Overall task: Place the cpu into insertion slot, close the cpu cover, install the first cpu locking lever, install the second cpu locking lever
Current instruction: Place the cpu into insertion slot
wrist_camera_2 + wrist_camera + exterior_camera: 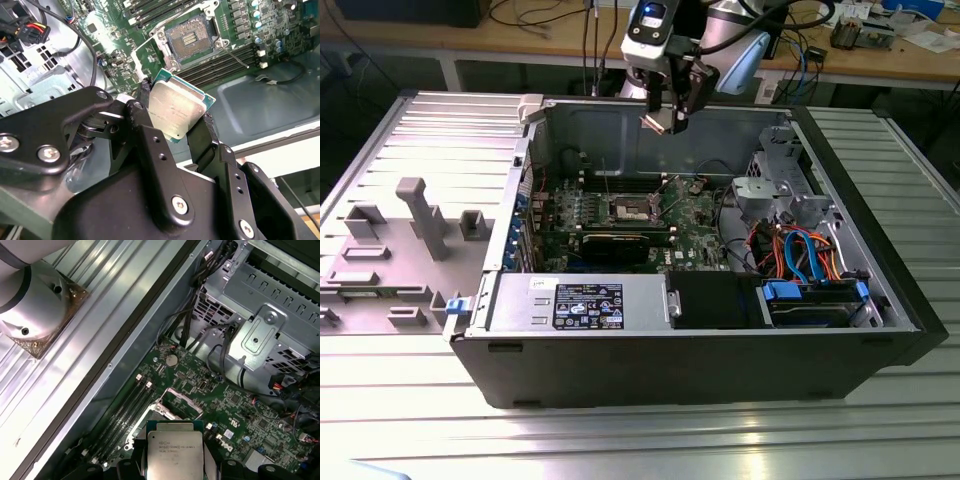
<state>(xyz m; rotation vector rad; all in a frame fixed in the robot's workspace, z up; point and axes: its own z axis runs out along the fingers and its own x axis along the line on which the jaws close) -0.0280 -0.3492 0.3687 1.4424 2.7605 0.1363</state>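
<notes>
My gripper (667, 120) hangs above the open computer case, over its back wall. Its black fingers (200, 137) are shut on the cpu (176, 107), a flat square chip with a silver-grey top and a green edge, gripped by two opposite sides. In the first wrist view the cpu (174, 452) sits between the fingers well above the board. Below, the insertion slot (191, 37) lies open, its dark pin field bare inside a shiny rim; in the exterior view the insertion slot (632, 208) is mid-board. The cpu cover (186, 402) stands raised beside the slot. A thin wire lever (235, 52) sticks out next to the socket.
Long black memory slots (225, 62) flank the socket. A metal drive cage (270, 335) with cable bundles (800, 255) fills the case at the exterior view's right. A labelled power supply (585, 305) lies along the front. Grey fixtures (420, 215) stand on the table outside.
</notes>
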